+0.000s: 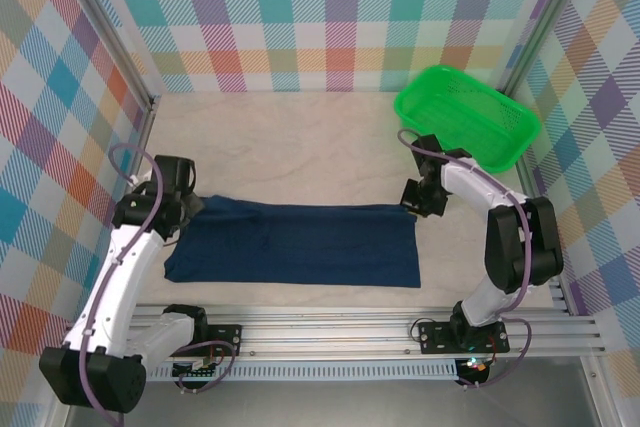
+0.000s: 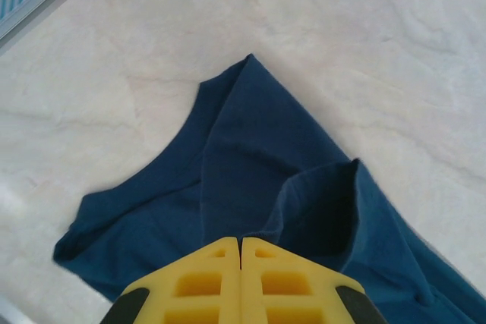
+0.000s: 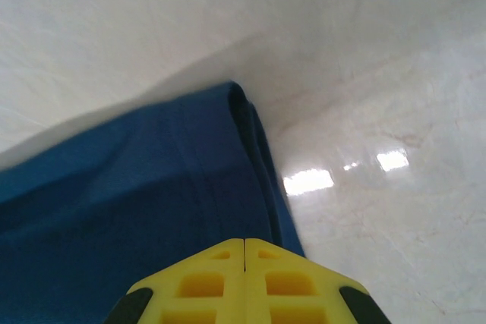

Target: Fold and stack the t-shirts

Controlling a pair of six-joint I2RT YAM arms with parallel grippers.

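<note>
The table is a flat surface of pale cream material with faint marble-like veins [image 1: 300, 137], closed in by checked walls on three sides. Two things lie directly on it. A dark navy blue cloth t-shirt [image 1: 300, 247] is spread as a long band from left to right in the near half of the table. At its right end the cloth lies in folded layers. A bright green plastic mesh basket [image 1: 468, 127] stands in the far right corner, well apart from the t-shirt.

pastel plaid walls [image 1: 340, 17] enclose a pale marbled tabletop [image 1: 300, 147], glossy with light glare.
</note>
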